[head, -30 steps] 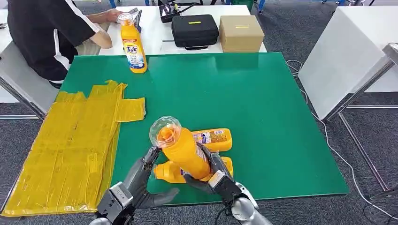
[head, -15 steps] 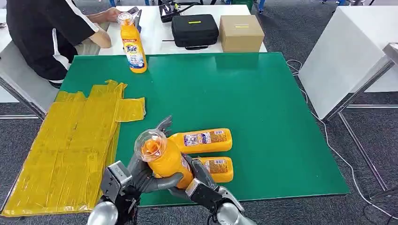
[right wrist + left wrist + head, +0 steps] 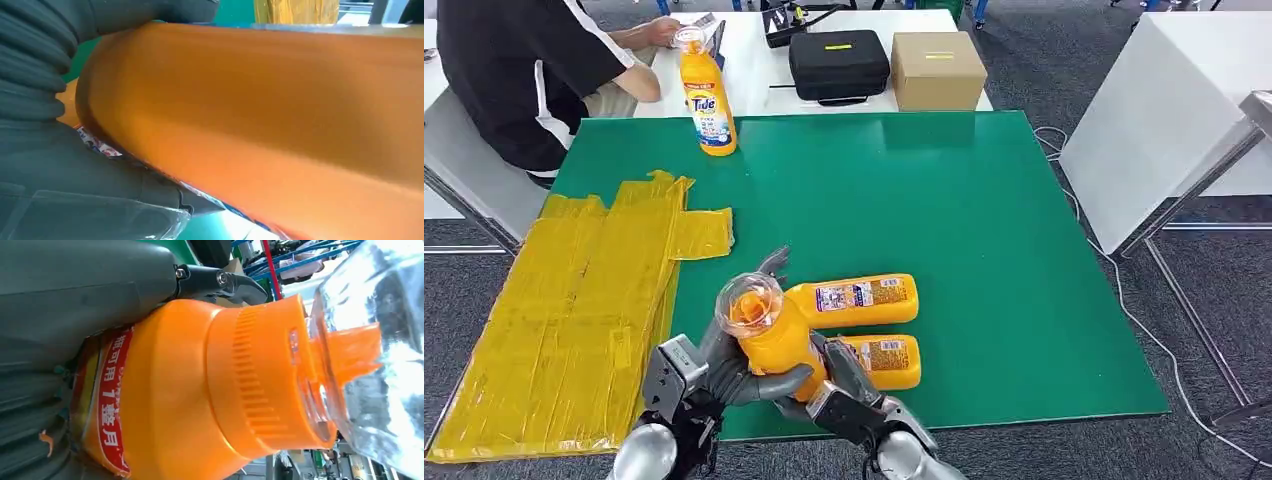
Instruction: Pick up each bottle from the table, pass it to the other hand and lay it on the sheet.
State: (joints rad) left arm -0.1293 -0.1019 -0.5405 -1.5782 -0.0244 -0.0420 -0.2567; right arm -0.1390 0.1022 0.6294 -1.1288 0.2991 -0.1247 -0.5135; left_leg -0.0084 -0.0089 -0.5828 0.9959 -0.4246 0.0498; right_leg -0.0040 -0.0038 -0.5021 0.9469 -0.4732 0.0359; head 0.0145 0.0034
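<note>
Right now only the right hand grips one orange bottle [image 3: 776, 335] above the green desk's [image 3: 984, 260] near edge: left hand [image 3: 724, 372] open round its body, right hand [image 3: 839, 385] clasping from beneath, beside the yellow sheet [image 3: 574, 310].

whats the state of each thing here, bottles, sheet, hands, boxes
held bottle: lifted, tilted, cap on, gripped by the right hand
left hand: open round the held bottle
right hand: grips the held bottle
two bottles: lying on the table
far bottle: upright
sheet: spread flat, bare
black case: closed
cardboard box: closed
</note>
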